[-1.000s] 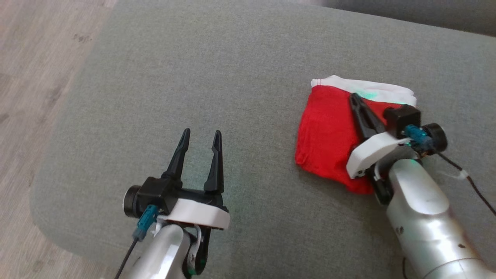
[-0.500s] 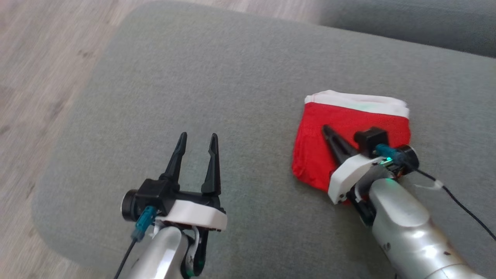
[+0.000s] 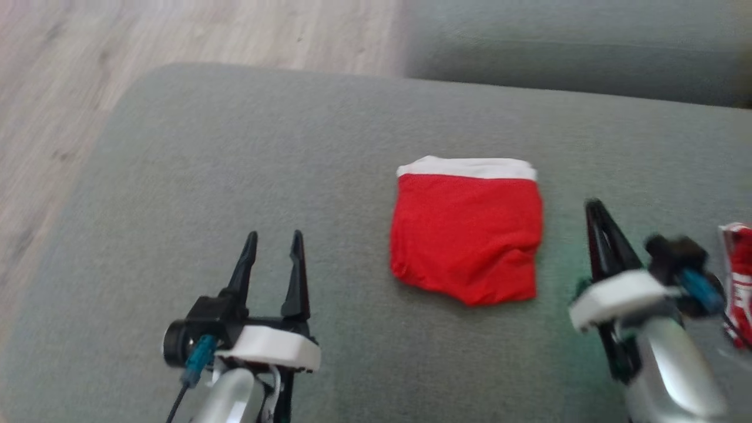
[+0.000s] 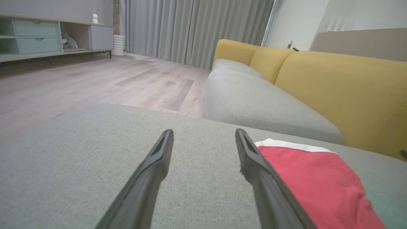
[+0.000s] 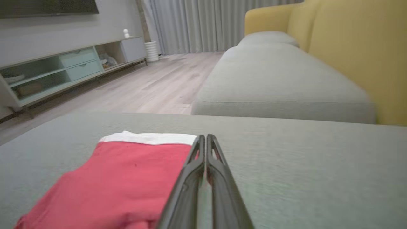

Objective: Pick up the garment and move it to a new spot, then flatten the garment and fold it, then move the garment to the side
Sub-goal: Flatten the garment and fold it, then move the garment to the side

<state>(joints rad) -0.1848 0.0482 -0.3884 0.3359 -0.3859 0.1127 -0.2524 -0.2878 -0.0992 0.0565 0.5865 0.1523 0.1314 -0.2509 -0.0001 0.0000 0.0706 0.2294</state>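
The garment (image 3: pixel 467 235) is a red cloth with a white band along its far edge, lying folded and flat on the grey cushion (image 3: pixel 294 153). It also appears at lower right in the left wrist view (image 4: pixel 314 178) and at lower left in the right wrist view (image 5: pixel 120 178). My right gripper (image 3: pixel 592 205) is shut with nothing in it, just right of the garment and apart from it. Well left of the garment, my left gripper (image 3: pixel 275 238) stands open and empty above the cushion.
Another red and white item (image 3: pixel 739 276) lies at the right edge of the head view. A second grey seat cushion (image 3: pixel 576 53) lies beyond, with yellow backrests (image 4: pixel 343 92). Wooden floor (image 3: pixel 176 35) runs along the cushion's left and far edges.
The right gripper has lifted off the garment and drawn back to its right side. The head camera has shifted, so the garment now sits nearer the middle of the picture.
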